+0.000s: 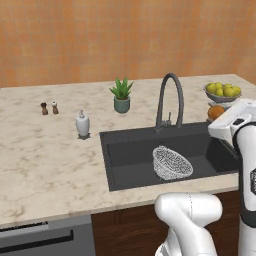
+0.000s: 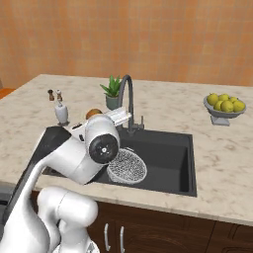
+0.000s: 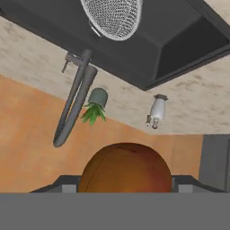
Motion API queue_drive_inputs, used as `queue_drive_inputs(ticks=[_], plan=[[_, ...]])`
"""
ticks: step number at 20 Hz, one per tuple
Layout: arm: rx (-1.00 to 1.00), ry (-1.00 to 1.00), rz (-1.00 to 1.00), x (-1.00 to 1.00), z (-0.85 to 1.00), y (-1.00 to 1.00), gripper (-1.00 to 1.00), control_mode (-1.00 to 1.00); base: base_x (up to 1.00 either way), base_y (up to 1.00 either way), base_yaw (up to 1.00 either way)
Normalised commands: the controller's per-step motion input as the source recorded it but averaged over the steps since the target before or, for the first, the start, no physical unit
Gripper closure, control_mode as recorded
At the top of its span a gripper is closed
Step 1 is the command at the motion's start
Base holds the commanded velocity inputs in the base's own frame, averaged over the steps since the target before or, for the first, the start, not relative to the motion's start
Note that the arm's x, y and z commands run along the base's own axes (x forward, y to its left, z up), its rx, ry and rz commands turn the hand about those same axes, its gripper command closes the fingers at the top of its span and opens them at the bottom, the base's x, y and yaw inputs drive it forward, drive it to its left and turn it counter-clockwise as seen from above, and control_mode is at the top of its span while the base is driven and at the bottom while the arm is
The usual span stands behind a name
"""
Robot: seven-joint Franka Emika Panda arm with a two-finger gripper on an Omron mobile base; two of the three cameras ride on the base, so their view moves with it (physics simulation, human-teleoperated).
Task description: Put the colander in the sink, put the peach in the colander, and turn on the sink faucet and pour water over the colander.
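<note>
A: Hand view: the peach sits between the dark tips of the gripper, so the jaws look clamped on it, carried above the counter.

B: And the colander?

A: Already in the sink, tilted, toward its front edge.

B: So step one is done.

A: Yes. Left, judging from this: drop the peach into the colander, then open the sink faucet, which stands at the basin's back edge with no water running.
</note>
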Motion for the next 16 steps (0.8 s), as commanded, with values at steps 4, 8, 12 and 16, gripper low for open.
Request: queue_drive_inputs(ticks=[4,8,12,16], plan=[[0.21,0.17,0.09,0.11,0.00,-1.00,1.00,-1.00,0.00,0.00,0.00],[0.08,0.23,0.09,0.39,-0.19,-0.88,1.00,-1.00,0.00,0.00,0.00],[0.00,0.06,0.17,0.52,-0.50,-0.59,1.00,-1.00,0.00,0.00,0.00],[-0.02,0.00,0.22,0.56,-0.79,-0.17,1.00,-1.00,0.00,0.00,0.00]])
